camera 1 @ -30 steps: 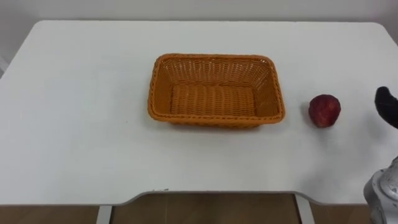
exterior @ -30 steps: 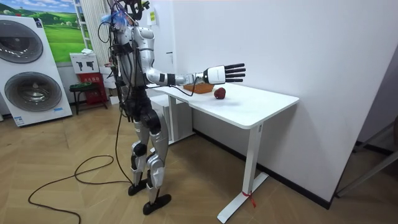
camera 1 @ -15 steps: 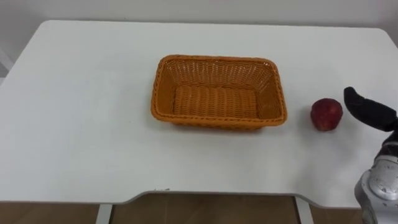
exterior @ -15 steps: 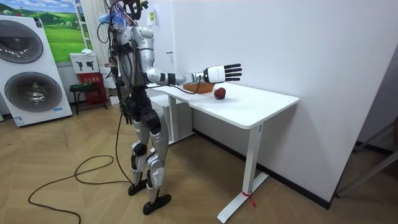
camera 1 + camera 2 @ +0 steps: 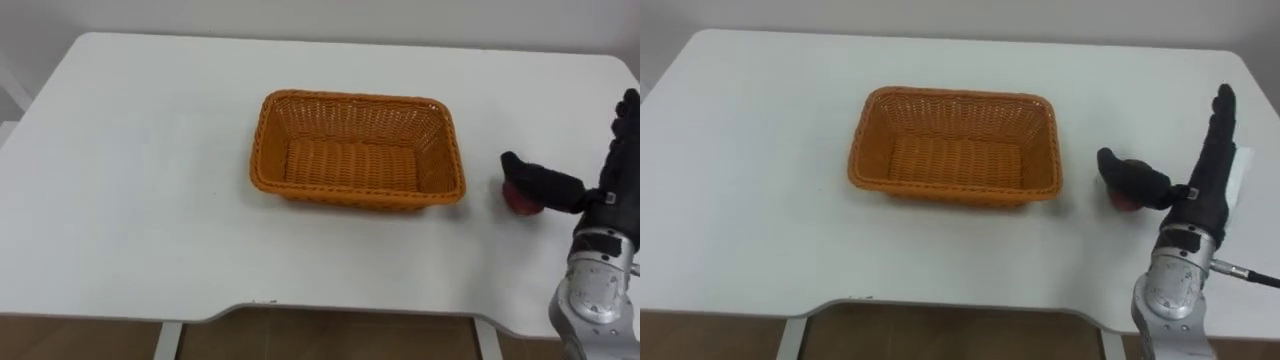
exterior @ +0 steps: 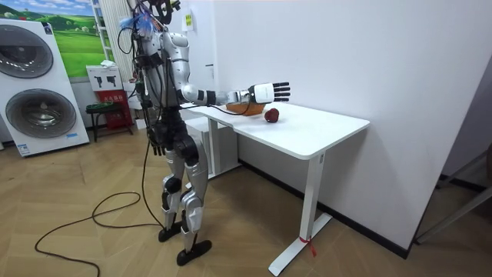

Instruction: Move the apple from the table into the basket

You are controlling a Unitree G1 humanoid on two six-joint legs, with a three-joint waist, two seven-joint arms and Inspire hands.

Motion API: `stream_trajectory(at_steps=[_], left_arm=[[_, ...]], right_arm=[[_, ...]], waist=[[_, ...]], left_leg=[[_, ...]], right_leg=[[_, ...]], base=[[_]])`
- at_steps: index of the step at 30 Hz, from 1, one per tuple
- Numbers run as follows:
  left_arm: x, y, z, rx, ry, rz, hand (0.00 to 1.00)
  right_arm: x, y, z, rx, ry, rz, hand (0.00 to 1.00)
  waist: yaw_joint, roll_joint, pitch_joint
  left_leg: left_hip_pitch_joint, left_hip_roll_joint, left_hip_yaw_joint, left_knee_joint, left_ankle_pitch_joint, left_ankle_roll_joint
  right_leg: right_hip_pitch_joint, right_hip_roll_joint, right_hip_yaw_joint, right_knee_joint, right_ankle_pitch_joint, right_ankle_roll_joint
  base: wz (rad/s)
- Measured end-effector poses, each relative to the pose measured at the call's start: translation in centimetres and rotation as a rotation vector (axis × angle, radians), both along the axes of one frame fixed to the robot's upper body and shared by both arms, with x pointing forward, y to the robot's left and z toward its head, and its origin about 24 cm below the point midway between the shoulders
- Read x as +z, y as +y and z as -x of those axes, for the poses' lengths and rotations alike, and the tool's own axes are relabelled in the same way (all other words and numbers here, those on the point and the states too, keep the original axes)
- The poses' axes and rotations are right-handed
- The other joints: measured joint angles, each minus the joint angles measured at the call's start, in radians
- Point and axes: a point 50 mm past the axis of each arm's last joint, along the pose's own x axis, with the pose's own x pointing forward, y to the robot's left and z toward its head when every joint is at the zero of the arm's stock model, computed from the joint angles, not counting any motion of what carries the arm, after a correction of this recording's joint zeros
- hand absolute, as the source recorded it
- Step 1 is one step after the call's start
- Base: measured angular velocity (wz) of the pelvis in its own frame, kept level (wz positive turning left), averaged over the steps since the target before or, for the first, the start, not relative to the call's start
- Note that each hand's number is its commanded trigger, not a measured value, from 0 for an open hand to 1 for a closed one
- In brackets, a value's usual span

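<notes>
White table (image 5: 120, 200): I'm seeing my right hand (image 5: 1202, 185) hovering open, thumb covering the apple (image 5: 514, 201) lying right of the wicker basket (image 5: 357, 198).

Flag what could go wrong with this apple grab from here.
1. The right robot hand is open, with its thumb lying over the apple and its fingers straight, off to the apple's right. Closing from there may nudge the round apple and roll it across the table instead of trapping it.
2. The apple sits close to the right wall of the basket. A leftward push could bump the apple into that wall or shift the basket.
</notes>
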Motion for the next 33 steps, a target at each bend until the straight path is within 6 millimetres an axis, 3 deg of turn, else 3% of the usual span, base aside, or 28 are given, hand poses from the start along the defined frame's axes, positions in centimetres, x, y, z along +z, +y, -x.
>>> stream_trajectory(at_steps=[4, 20, 21, 22, 23, 24, 25, 33], left_arm=[[-0.1, -0.1, 0.2, 0.006, 0.012, 0.016, 0.0], [0.0, 0.2, 0.0, 0.004, 0.012, 0.009, 0.0], [0.0, 0.2, 0.0, 0.004, 0.012, 0.009, 0.0], [0.0, 0.2, 0.1, 0.005, 0.014, 0.008, 0.0], [0.0, 0.3, 0.1, 0.005, 0.016, 0.008, 0.0], [0.0, 0.3, 0.1, 0.006, 0.017, 0.007, 0.0], [0.0, 0.3, 0.2, 0.007, 0.022, 0.007, 0.0], [0.0, 0.3, 0.5, 0.006, 0.035, 0.001, 0.0]], right_arm=[[-1.0, -0.1, 0.0, 0.034, 0.059, -0.009, 0.0], [-3.9, -0.6, 0.5, 0.071, 0.216, -0.036, 0.0], [-4.0, -0.6, 0.5, 0.07, 0.223, -0.037, 0.04], [-4.2, -0.6, 0.6, 0.066, 0.237, -0.04, 0.53], [-4.5, -0.7, 0.7, 0.063, 0.25, -0.042, 0.65], [-4.6, -0.7, 0.7, 0.063, 0.257, -0.044, 0.93], [-4.9, -0.7, 0.8, 0.066, 0.273, -0.048, 1.0], [-4.9, -1.8, 1.0, 0.047, 0.29, -0.022, 1.0]], waist=[[0.0, -0.005, 0.0031], [-0.004, 0.004, 0.0035], [-0.004, 0.005, 0.0033], [-0.004, 0.005, 0.0026], [-0.004, 0.006, 0.0023], [-0.004, 0.006, 0.0021], [-0.004, 0.006, 0.002], [-0.012, 0.003, -0.0032]], left_leg=[[-0.004, 0.0, -0.003, 0.007, 0.0, 0.0], [-0.009, 0.001, -0.001, 0.008, 0.0, 0.0], [-0.009, 0.001, -0.001, 0.008, 0.0, 0.0], [-0.009, 0.001, -0.001, 0.008, 0.0, 0.0], [-0.009, 0.001, -0.001, 0.007, 0.0, 0.0], [-0.009, 0.001, -0.002, 0.007, 0.0, 0.0], [-0.009, 0.001, -0.002, 0.007, 0.0, 0.0], [-0.004, 0.001, -0.006, 0.01, -0.001, -0.001]], right_leg=[[-0.001, -0.001, -0.006, 0.001, 0.0, 0.0], [0.0, -0.002, -0.012, 0.002, 0.0, -0.001], [0.0, -0.002, -0.013, 0.002, 0.0, -0.001], [0.0, -0.002, -0.014, 0.001, 0.0, -0.001], [0.001, -0.003, -0.015, 0.001, 0.0, -0.001], [0.001, -0.003, -0.016, 0.001, 0.0, -0.001], [0.001, -0.003, -0.018, 0.001, 0.0, -0.001], [0.013, -0.004, -0.026, 0.001, 0.0, -0.001]], base=[[0.02], [0.0], [0.0], [0.0], [0.0], [0.0], [0.0], [0.0]])
